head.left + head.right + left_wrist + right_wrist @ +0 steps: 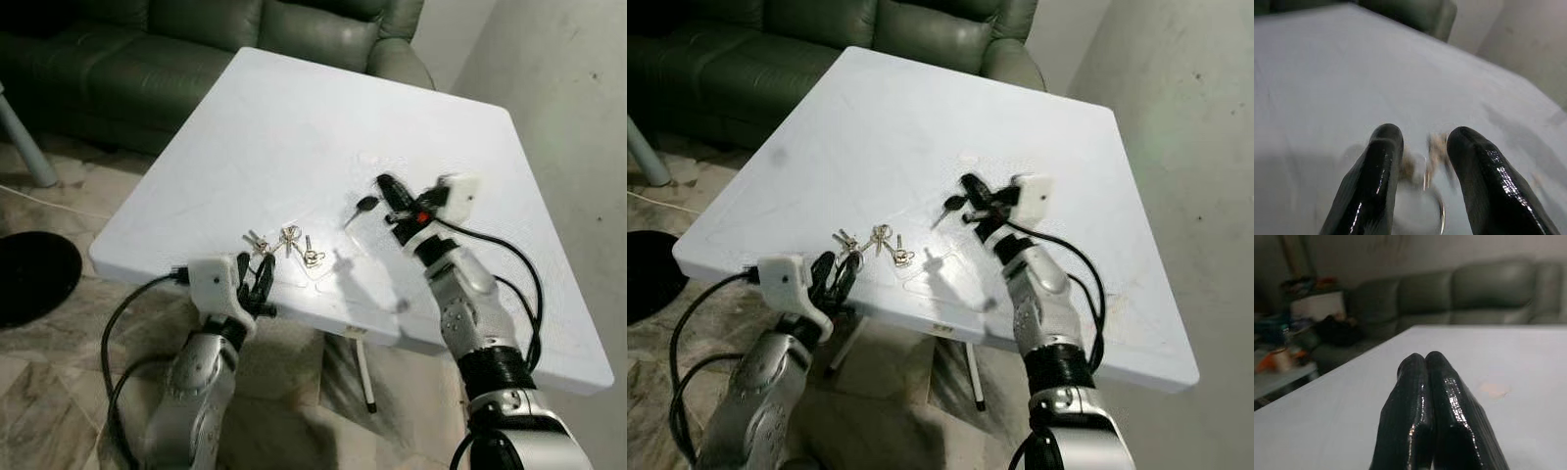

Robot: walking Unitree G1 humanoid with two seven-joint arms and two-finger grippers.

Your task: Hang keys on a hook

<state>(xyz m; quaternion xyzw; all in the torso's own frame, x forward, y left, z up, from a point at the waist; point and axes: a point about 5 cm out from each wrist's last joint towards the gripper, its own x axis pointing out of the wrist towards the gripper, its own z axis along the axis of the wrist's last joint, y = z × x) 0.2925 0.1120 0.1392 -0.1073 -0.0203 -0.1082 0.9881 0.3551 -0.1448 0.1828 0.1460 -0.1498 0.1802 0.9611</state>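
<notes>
A bunch of silver keys on rings (285, 242) lies on the white table (294, 127) near its front edge. My left gripper (256, 271) sits low at that edge just short of the bunch, open; in the left wrist view the blurred keys (1427, 159) show past the gap between its fingers (1382, 161). A single black-headed key (364, 206) is held up further right above the table. My right gripper (385, 186) hovers there, shut on it.
A dark green sofa (196, 49) stands behind the table. A grey wall (568, 78) runs along the right. A black round object (34, 274) lies on the tiled floor at the left, and a thin table leg (364, 372) stands under the front edge.
</notes>
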